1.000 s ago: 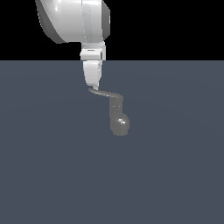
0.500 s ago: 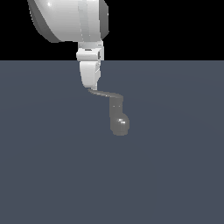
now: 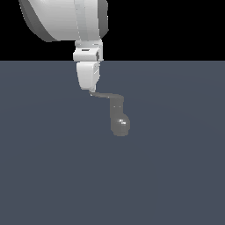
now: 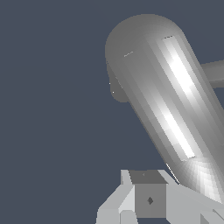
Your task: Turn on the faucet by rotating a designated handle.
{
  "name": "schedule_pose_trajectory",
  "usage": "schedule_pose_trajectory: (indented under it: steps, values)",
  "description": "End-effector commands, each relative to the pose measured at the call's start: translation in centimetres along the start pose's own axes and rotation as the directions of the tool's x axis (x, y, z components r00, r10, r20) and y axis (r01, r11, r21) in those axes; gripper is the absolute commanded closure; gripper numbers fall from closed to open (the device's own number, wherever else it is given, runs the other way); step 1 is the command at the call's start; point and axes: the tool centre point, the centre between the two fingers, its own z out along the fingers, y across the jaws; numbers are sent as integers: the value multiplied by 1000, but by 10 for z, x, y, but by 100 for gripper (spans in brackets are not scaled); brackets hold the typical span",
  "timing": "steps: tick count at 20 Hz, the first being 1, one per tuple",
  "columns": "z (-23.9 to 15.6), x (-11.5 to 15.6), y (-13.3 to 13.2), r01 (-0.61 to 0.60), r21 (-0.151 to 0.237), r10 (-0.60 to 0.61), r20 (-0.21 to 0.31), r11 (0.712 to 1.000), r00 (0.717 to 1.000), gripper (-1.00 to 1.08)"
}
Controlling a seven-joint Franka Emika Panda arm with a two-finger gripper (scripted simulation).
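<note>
Near the middle of the exterior view, slightly right of center, sits the faucet [image 3: 119, 119], a small grey upright body with a glossy round bulb at the bottom. Its handle [image 3: 107, 95] sticks out sideways from the top toward the exterior view's left, pretty much level. The gripper [image 3: 91, 89] comes straight down from the big white arm [image 3: 66, 19] in the upper left of the frame and its tip meets the far end of the handle, so they look like they're touching there.

Room-wise, the dark blue-grey floor [image 3: 176, 176] runs wide open on every side of the faucet: the whole lower half, the right side and the left edge of the frame are all bare surface. Only the arm itself crowds the handle's end, hanging above and left of it.

Up close in the wrist view, the handle [image 4: 170, 105] fills the right half as a fat shiny bar running diagonally, with the faucet body [image 4: 214, 72] poking in at the right edge. A bit of the gripper [image 4: 151, 199] shows at the bottom, right beside the bar. Honestly can't tell whether the fingers are clamped or spread; neither view shows them clearly.
</note>
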Motion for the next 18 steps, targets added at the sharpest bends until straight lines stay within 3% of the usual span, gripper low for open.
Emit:
schedule_pose_trajectory:
  steps: [1, 18]
  values:
    - [0, -3, 9, 3, -5, -3, 0, 1000, 1000, 108]
    - [-1, 13, 45, 1, -1, -1, 0, 1000, 1000, 108]
